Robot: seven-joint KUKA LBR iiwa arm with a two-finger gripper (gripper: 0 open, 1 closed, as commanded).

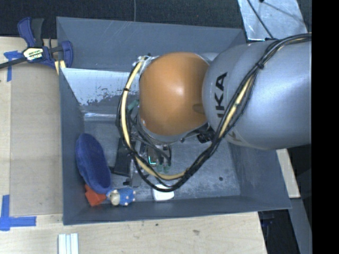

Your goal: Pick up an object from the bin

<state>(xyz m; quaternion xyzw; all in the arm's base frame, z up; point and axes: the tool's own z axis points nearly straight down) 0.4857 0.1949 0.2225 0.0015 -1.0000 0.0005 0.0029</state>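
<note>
Metal, grey and scuffed with pale scratches, formed the bin (74, 142). A smooth, glossy orange dome (169, 94) capped the wrist, looped by yellow and black cables (126, 102). The rounded silver arm casing (270, 99) bore the black letters "KA". The gripper (153, 160) sat low over the bin floor under the dome; how wide it stood, and whether it had hold of anything, could not be told. Nearest it lay a flat black piece (122, 160) just to its left and a small white lump (163, 195) by the front wall. Further left lay a soft blue oval pad (91, 162), with an orange-red block (94, 197) and a small blue toy with a yellowish head (122, 196) at its lower end.
</note>
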